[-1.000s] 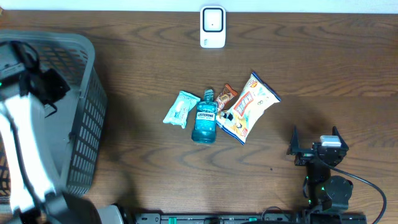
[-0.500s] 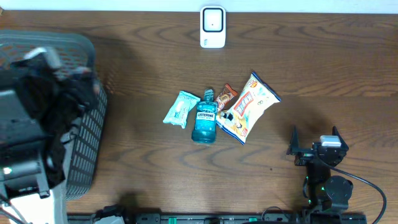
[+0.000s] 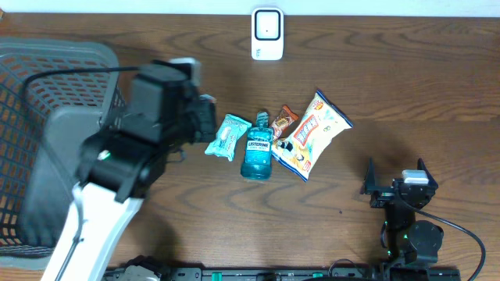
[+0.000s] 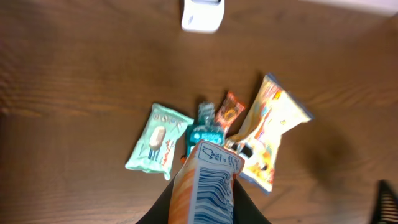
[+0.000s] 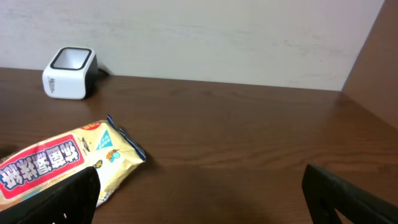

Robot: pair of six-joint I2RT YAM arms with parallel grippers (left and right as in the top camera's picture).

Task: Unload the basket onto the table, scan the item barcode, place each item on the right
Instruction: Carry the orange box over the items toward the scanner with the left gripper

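Left wrist view: left pincer (image 4: 205, 208) clamped narrow on an orange carton (image 4: 194, 186), dark fingers on both its sides, barcode (image 4: 216, 190) on the face turned toward this camera. Carton is in the air above the heap on the counter (image 3: 406, 78): wipes pack (image 4: 158, 146), mouthwash bottle (image 4: 205, 129), small snack bar (image 4: 230, 112), snack bag (image 4: 270, 134). Scanner (image 4: 202, 14) sits well beyond the heap at the counter's far edge. Overhead shows the left arm reaching out beside the basket (image 3: 47, 70). Right pincer (image 3: 395, 173) is spread wide, holding nothing, parked near right. Step looks like transport to the scanner, scan not yet done. Next move probably needs a carry over the heap, then opening the left pincer to let the carton go.
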